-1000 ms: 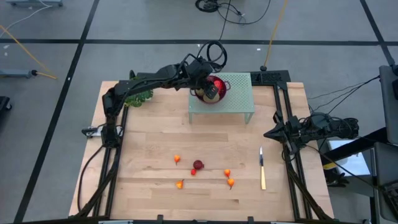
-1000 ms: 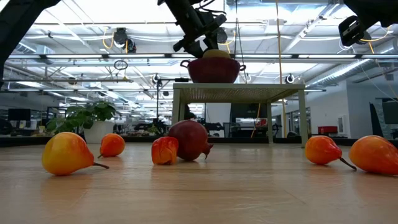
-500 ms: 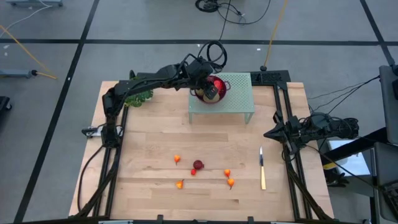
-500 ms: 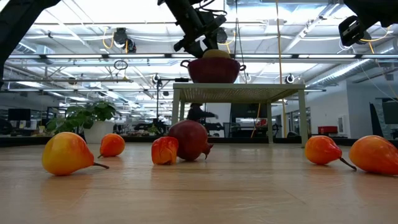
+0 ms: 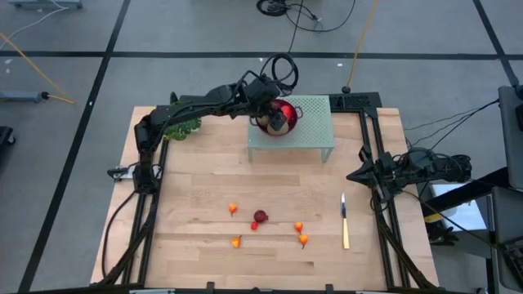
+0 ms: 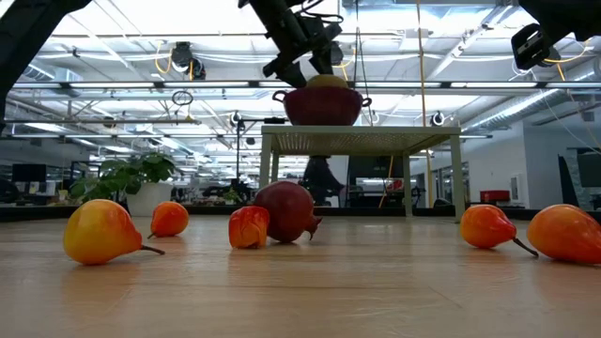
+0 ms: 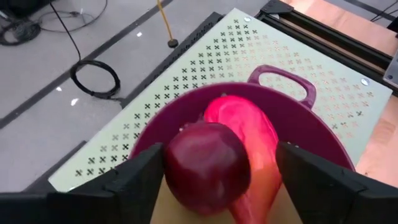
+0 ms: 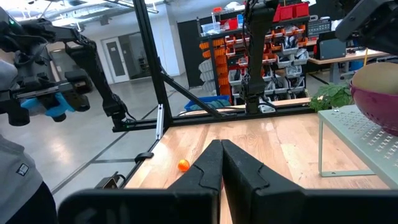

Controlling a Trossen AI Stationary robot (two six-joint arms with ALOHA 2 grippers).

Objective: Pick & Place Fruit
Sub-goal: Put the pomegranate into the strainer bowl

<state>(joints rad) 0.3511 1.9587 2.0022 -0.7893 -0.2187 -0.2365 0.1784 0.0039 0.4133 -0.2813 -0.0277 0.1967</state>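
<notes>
Dark red fruit (image 7: 207, 167) sits between the parted fingers of the left hand (image 7: 211, 180), directly over the magenta bowl (image 7: 314, 127) on the perforated stand (image 5: 310, 122); judged mid-release, beside a longish orange-red piece (image 7: 252, 140) already inside. Remaining fruit (image 5: 260, 216) lies scattered on the tabletop (image 5: 196, 180), uncollected. Right hand (image 8: 221, 163), fingers together, waits at the table's right edge.

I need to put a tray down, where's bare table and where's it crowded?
Bare wood lies between the perforated stand and the loose fruit, and along the near edge. It is crowded around the fruit, by the knife, and at the bowl under the left pincer.
</notes>
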